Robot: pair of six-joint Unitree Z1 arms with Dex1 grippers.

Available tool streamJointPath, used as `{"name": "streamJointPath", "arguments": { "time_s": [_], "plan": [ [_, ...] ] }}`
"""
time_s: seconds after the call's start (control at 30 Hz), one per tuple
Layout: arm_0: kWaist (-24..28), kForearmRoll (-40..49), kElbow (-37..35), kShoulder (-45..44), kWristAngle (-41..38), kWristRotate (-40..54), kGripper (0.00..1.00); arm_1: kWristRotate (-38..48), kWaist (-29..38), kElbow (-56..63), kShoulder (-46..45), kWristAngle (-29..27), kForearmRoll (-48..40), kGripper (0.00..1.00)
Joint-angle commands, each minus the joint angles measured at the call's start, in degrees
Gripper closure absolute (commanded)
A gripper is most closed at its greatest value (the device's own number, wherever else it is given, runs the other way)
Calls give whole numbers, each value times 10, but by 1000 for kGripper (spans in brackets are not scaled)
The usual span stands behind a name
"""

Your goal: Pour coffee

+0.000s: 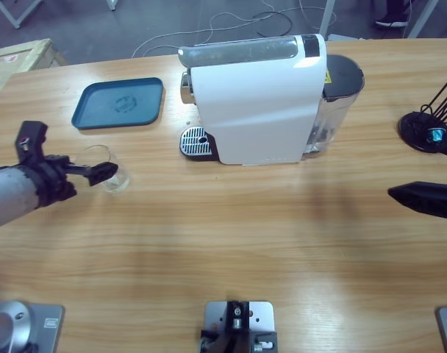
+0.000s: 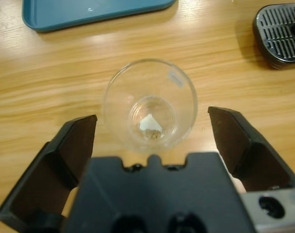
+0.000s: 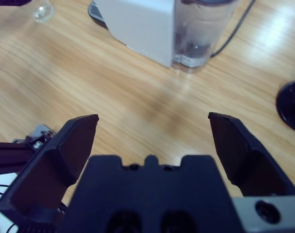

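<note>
**Clerk A:** Item one, left end effector: jaws spread wide, one on each side of the clear glass, neither touching it. In the overhead view the same end effector sits at the glass on the left part of the worktop.

**Clerk B:** Contents of the glass?

**Clerk A:** Only a small pale speck and a trace of brown at the bottom; no pourable coffee is visible. Glass stands upright, between the teal tray and the end effector, well apart from the coffee machine.

**Clerk B:** Item two, right end effector?

**Clerk A:** Open, empty, hovering over bare worktop; machine's water tank ahead of it. Capsule stand at the far right, one blue capsule on it.

**Clerk B:** Step in hand, as judged?

**Clerk A:** Taking hold of the glass so it can go to the drip grille under the spout. Recommended handling: keep the glass centred in the gap, as it currently sits; advance until the wall lies well between the jaws; close gently on the lower half, where thin glass is stiffest and least likely to slip. Keep it upright in transit, and clear the tray edge.
</note>
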Motion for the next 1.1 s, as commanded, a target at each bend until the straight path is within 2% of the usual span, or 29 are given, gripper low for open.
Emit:
{"name": "streamJointPath", "arguments": {
  "time_s": [0.03, 0.17, 0.23, 0.27, 0.33, 0.37, 0.43, 0.47, 0.57, 0.6, 0.7, 0.73, 0.8, 0.93, 1.0, 1.1],
  "plan": [
    [-6, -51, 14, 84, 27, -8, 9, 18, 5, 42, -68, -7, 43, 0],
    [-6, -71, 15, 110, 43, -14, 10, 23, 5, 41, -71, -6, 55, 0],
    [-6, -86, 18, 125, 49, -17, 46, 22, 5, 37, -71, -6, 64, 0],
    [-6, -97, 22, 130, 50, -21, 123, 22, 5, 35, -71, -6, 68, 0],
    [-6, -116, 29, 133, 51, -21, 360, 23, 5, 34, -73, -4, 73, 0],
    [-6, -129, 34, 136, 50, -20, 444, 24, 5, 34, -75, -3, 74, 0],
    [-6, -158, 48, 143, 52, -19, 452, 26, 5, 34, -82, -2, 75, 0],
    [-6, -183, 59, 146, 57, -17, 514, 26, 5, 33, -84, -2, 77, 0],
    [-6, -218, 71, 159, 61, -3, 959, 26, 5, 31, -87, 0, 86, 0],
    [-6, -235, 80, 160, 62, 0, 1000, 27, 5, 31, -88, 0, 87, 0],
    [-10, -282, 107, 132, 53, 49, 1000, 27, 5, 26, -88, -1, 94, 0],
    [-9, -282, 106, 112, 31, 90, 1000, 26, 5, 23, -86, -2, 99, 0],
    [15, -282, 99, 65, -63, 188, 1000, 21, 5, 2, -75, -3, 121, 0],
    [121, -277, 80, 2, -319, 404, 1000, 4, 5, -37, -65, -4, 156, 0],
    [181, -274, 69, 14, -416, 477, 1000, 0, 5, -39, -68, -4, 164, 0],
    [267, -276, 31, 95, -572, 566, 1000, -7, 5, -40, -76, -3, 166, 0]
  ]
}}
